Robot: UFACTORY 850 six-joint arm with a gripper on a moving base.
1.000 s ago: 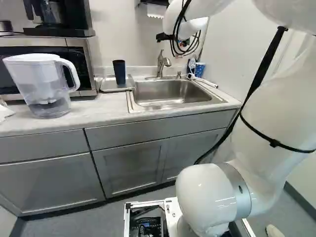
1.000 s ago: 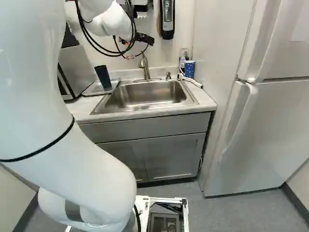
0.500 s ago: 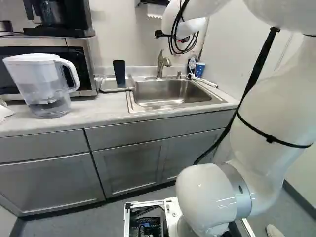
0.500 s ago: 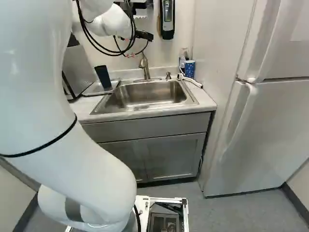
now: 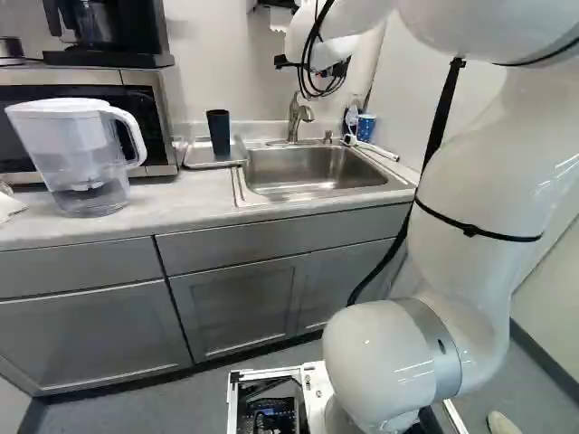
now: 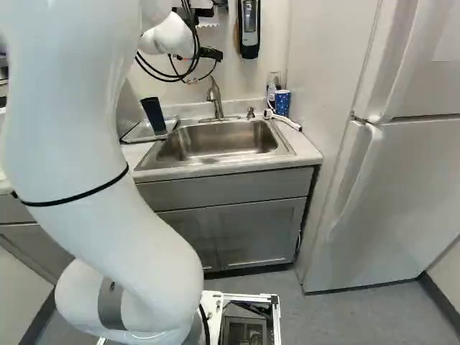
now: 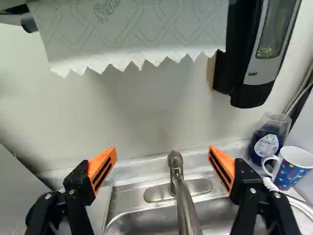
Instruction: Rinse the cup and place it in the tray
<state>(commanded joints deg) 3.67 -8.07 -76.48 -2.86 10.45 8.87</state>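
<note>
End effector (image 7: 163, 148), 2 fingers apart and empty, near the faucet (image 7: 187, 205): too low a sweep toward the tray (image 5: 195, 160) could strike the faucet or topple the dark cup (image 5: 219, 132).

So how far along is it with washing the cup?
Possibly done: a dark cup stands on the tray, though I can't tell whether it was rinsed. In hand: nothing; the tool is open and empty. Left: if the spotted mug beside the sink is the one meant, probably everything: grasping, rinsing and placing.
</note>
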